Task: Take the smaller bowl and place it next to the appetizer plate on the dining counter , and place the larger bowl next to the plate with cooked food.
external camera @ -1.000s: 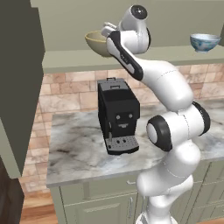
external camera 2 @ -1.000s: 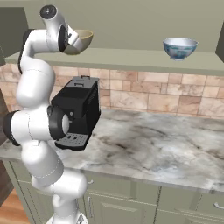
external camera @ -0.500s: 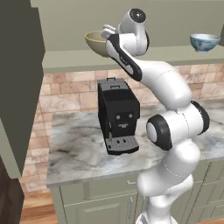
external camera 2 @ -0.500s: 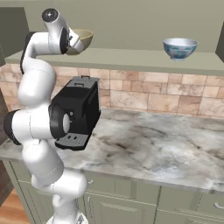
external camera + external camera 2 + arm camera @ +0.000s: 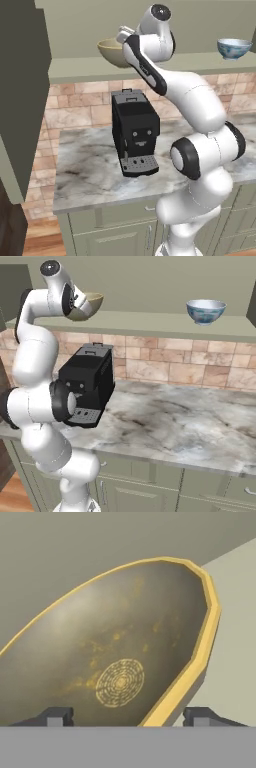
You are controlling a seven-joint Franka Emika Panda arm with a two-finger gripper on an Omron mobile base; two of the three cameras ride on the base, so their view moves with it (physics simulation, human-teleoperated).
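The larger bowl (image 5: 111, 52) is tan with a yellow rim and stands on the high olive shelf (image 5: 80, 69), at its left part. My gripper (image 5: 130, 717) is up at the bowl's near rim. It is open, with one fingertip (image 5: 55, 716) inside the bowl (image 5: 120, 652) and the other outside, neither touching the rim. In the right base view the hand covers the left side of that bowl (image 5: 91, 305). The smaller bowl (image 5: 234, 48), white with a blue pattern, stands further right on the same shelf (image 5: 150, 321). The appetizer plate, the plate with cooked food and the dining counter are out of view.
A black coffee machine (image 5: 134, 132) stands on the marble counter (image 5: 85, 167) against the brick wall, right under the raised arm. A tall olive cabinet (image 5: 20, 90) closes off the left side. Sage-green drawers (image 5: 150, 481) run below the counter.
The hand has barely shifted at the larger bowl's rim. The larger bowl has moved a little; the smaller bowl stands where it was.
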